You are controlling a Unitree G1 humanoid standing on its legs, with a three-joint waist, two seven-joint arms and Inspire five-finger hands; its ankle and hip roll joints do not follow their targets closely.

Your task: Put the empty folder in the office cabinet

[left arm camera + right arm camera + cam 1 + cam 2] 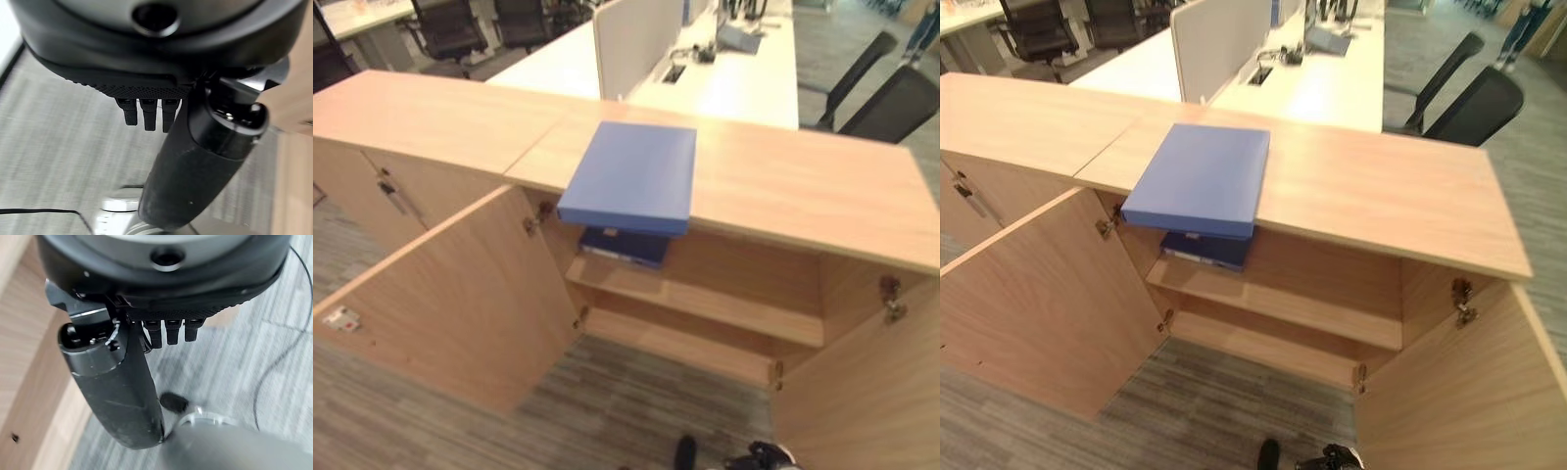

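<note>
Guessing the flat blue cardboard folder (631, 176) overhanging the wooden cabinet top (803, 186) at 6 o'clock is light and stiff, grab that edge; both hands' (146, 113) fingers relaxed, empty.

Blue folder (631, 176) overhanging open cabinet (783, 186) top — flat

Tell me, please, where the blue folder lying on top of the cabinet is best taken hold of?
Probably at its near edge. The blue folder lies flat on the cabinet top, and that edge juts out past the top's front, so a hand coming from the front could likely pinch it from above and below.
</note>
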